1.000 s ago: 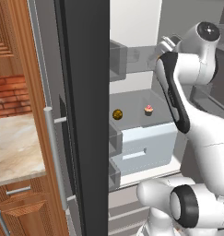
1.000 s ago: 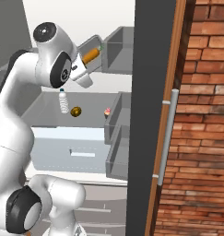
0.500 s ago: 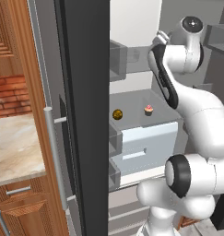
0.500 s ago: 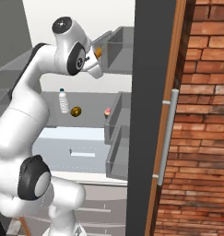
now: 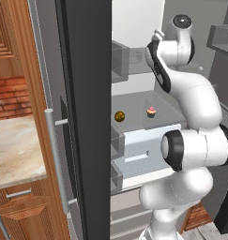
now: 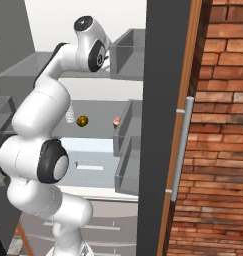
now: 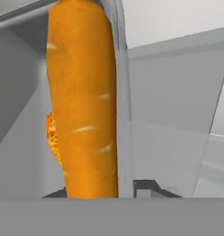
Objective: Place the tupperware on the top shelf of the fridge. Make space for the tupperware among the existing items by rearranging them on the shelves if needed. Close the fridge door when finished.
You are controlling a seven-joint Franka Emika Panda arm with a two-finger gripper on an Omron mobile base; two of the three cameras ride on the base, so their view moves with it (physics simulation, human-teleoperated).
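Placing step: translucent grey tupperware (image 7: 85,106) with an orange carrot held in jaws, raised at pale grey top shelf (image 6: 38,65). Next: lower flat, release.

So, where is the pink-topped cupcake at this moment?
The cupcake stands on a grey shelf inside the open fridge, right of the brown ball in the left base view, apart from it.

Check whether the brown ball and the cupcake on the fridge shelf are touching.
Apart. The left base view shows bare grey shelf between the brown ball and the cupcake; the right base view agrees.
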